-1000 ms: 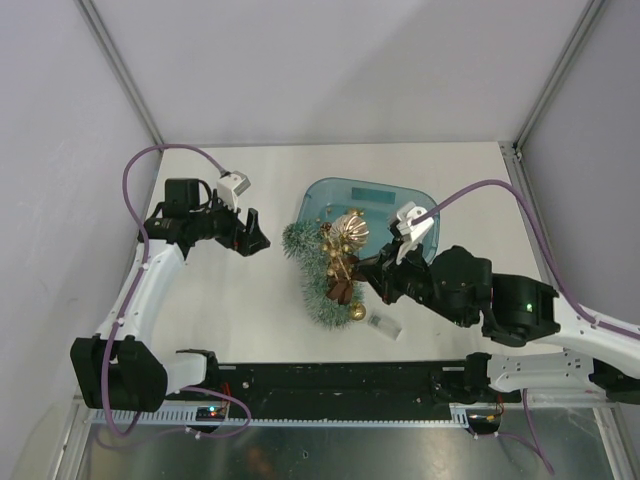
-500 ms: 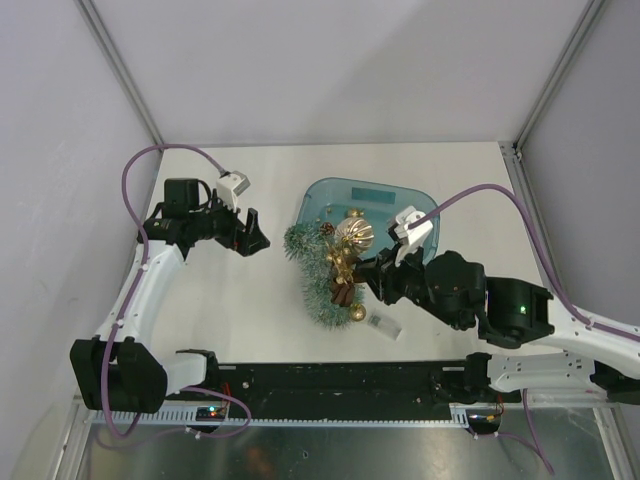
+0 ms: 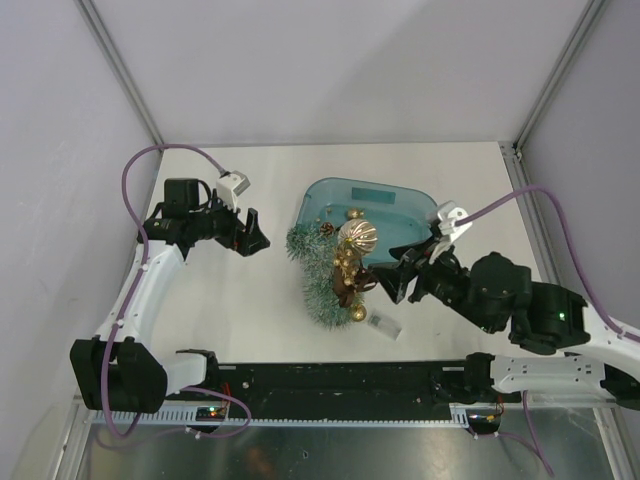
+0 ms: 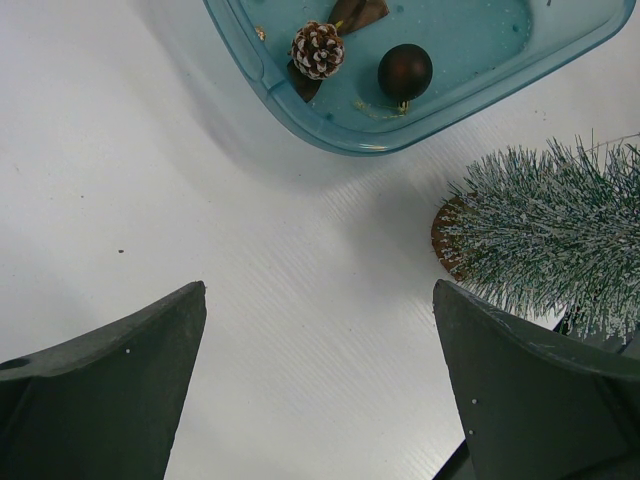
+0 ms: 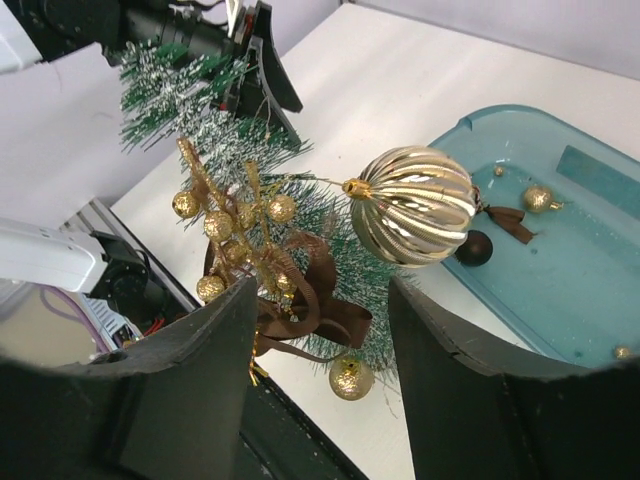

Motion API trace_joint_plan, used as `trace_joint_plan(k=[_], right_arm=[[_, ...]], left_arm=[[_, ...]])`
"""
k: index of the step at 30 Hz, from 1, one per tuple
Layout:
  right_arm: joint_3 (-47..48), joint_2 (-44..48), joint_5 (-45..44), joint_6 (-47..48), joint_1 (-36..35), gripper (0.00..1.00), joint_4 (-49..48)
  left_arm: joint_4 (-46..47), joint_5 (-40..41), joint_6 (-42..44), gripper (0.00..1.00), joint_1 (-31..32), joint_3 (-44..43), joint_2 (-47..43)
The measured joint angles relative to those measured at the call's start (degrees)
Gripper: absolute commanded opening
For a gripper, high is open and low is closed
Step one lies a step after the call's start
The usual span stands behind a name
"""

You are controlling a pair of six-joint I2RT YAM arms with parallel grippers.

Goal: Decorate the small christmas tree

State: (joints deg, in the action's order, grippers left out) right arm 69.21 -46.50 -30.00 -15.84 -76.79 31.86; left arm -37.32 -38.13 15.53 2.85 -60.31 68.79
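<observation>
The small christmas tree (image 3: 318, 280) lies on its side on the table, its wood base (image 4: 442, 238) toward the left arm. On its branches (image 5: 180, 90) rest a ribbed gold ball (image 5: 415, 205), a gold berry sprig (image 5: 230, 220), a brown ribbon (image 5: 330, 315) and a small gold ball (image 5: 350, 378). My right gripper (image 3: 385, 284) hovers just right of the tree, open, nothing between its fingers (image 5: 200, 400). Left of the tree's base, my left gripper (image 3: 256, 240) stands wide open and holds nothing.
A teal tub (image 3: 395, 200) behind the tree holds a pinecone (image 4: 317, 50), a dark brown ball (image 4: 405, 72) and small gold bits (image 5: 538, 198). A small white packet (image 3: 385, 325) lies near the front edge, right of the tree's tip.
My right gripper has opened and drawn back to the right, leaving the ribbed gold ball resting on the tree. The left arm has not moved.
</observation>
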Motion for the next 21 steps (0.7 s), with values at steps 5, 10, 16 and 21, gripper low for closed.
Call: trace_joint_plan(k=[5,10,16,21], right_arm=[[0.0,2.1,-0.5,0.0,0.5,0.64,0.0],[0.0,2.8,-2.2,0.0,1.4,0.67,0.3],[-0.1,2.6,-3.5,-1.6,10.8,0.69,2.4],[-4.8,2.9,1.7,-6.0,24.7,0.69,4.0]], left_arm=[[0.0,0.0,0.0,1.00,0.0,0.0,0.0],[0.0,-0.1,0.0,1.00,0.0,0.0,0.4],[0.0,-1.0,0.0,1.00,0.0,-1.9,5.2],[0.1,-1.3,0.0,1.00,0.0,-3.9,8.4]])
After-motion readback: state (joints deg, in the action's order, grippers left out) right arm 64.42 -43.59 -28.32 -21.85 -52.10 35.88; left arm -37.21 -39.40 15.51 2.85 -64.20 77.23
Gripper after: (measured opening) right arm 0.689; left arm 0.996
